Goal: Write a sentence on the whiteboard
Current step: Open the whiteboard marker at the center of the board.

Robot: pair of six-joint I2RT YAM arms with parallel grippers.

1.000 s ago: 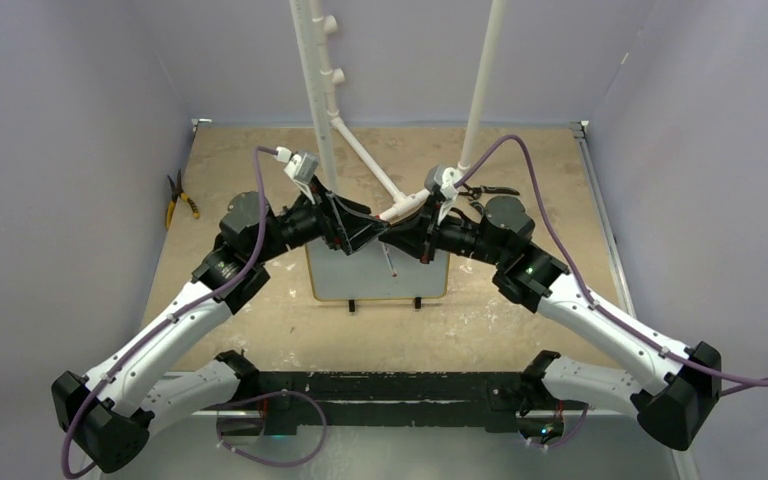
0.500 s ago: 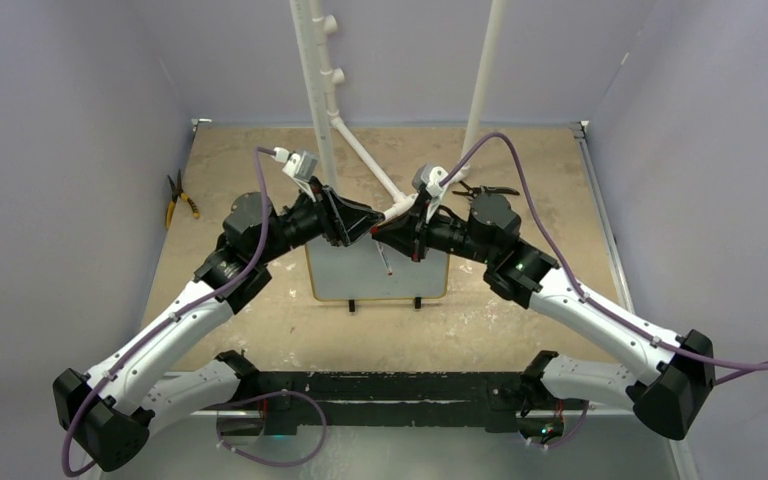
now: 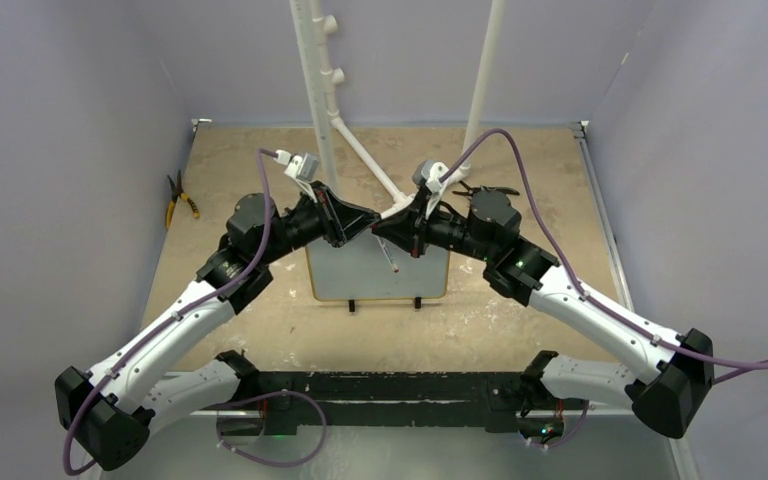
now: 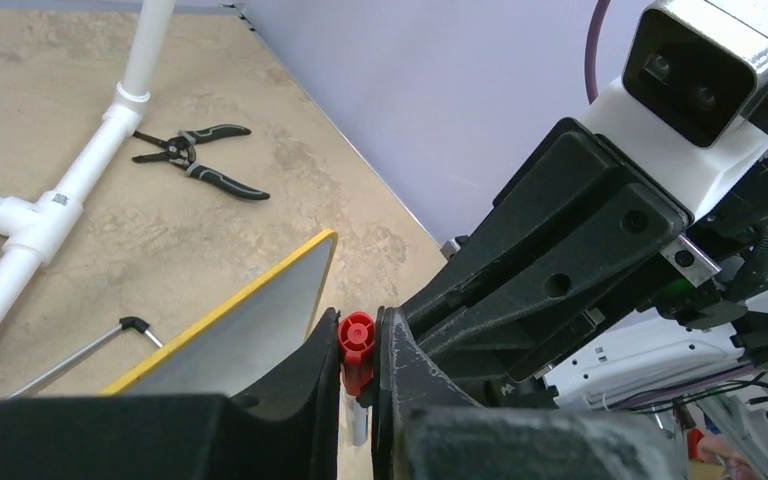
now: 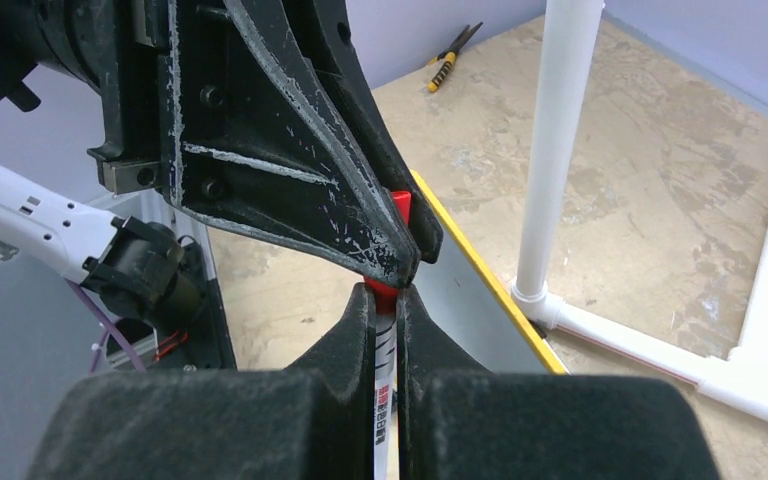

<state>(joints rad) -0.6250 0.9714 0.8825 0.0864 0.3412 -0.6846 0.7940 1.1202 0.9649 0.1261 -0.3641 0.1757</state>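
Left hand is clamping the red cap; right hand is gripping the marker, both hovering over the whiteboard.

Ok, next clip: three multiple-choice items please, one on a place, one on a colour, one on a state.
1. Where on the table do the yellow-handled pliers lie? A near right corner; B left edge; C centre.
2. What colour is the marker cap? A blue; B red; C green.
3. How is the left gripper? A wide open; B shut on nothing; C shut on the marker cap.
Answers: B, the top view shows them by the left wall; B, both wrist views show red; C, its fingers pinch the cap.
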